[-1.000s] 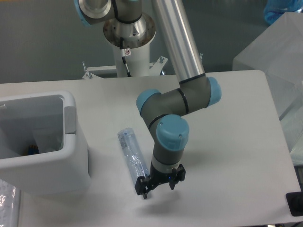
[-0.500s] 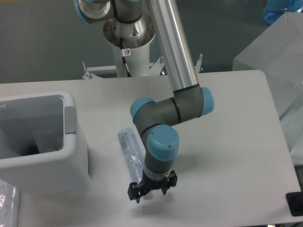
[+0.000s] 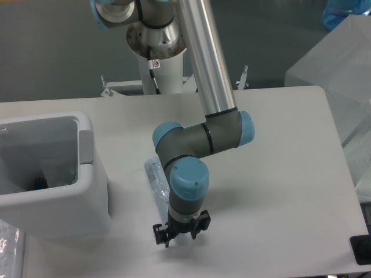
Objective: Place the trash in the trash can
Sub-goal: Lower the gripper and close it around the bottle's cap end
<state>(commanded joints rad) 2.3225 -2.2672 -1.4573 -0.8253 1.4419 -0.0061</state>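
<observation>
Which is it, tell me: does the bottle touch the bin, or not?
Apart. The camera view shows a strip of bare table between the bottle and the side of the bin. The arm covers the bottle's lower part.

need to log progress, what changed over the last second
The gripper moved left and toward the camera, so the wrist now covers the near end of the bottle. It has gripped nothing. The bottle and the trash can kept their places.
</observation>
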